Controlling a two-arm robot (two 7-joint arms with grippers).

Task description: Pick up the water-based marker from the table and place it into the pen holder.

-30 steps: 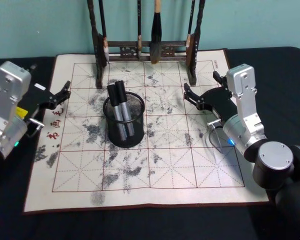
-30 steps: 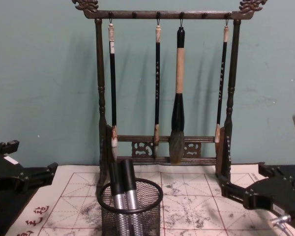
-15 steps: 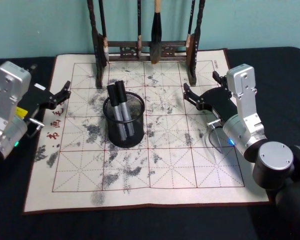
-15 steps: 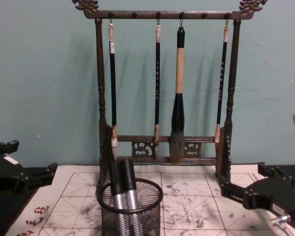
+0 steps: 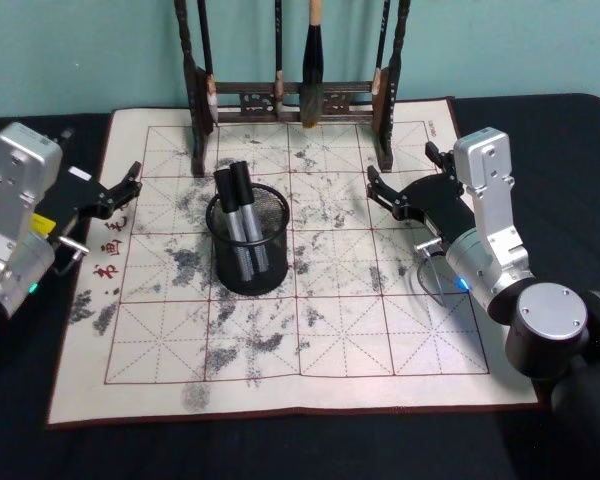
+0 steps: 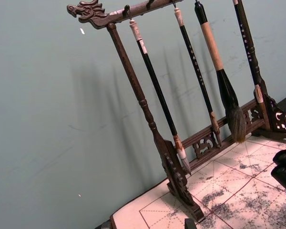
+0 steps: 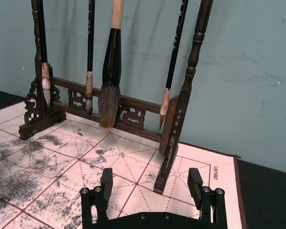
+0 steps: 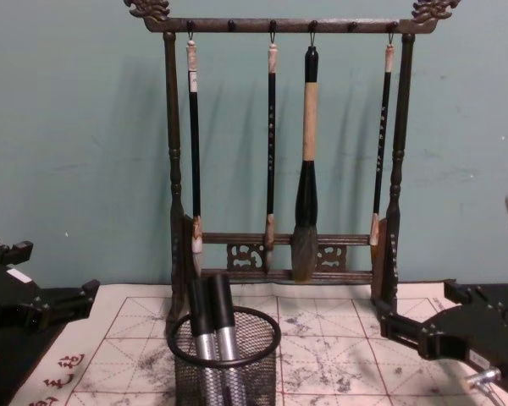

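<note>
**Two markers stand in the cup, and both pincers are empty**

From the head camera, you see the pen holder (image 5: 248, 243) standing on the mat, at about 10 o'clock from the mat's middle. Two markers (image 5: 236, 212) lean inside it, caps up, so the cup wall props them. No marker lies on the counter (image 5: 570, 130), so the job looks done. Your left pincer (image 5: 132, 180) waits at 9 o'clock, spread open and holding nothing. Your right pincer (image 5: 400, 180) waits at 3 o'clock, open and empty too.

From the right wrist camera, its two fingers (image 7: 106, 183) stand wide apart over the mat.

From the chest camera, the brush rack (image 8: 284, 152) stands just behind the cup at 12 o'clock.
</note>
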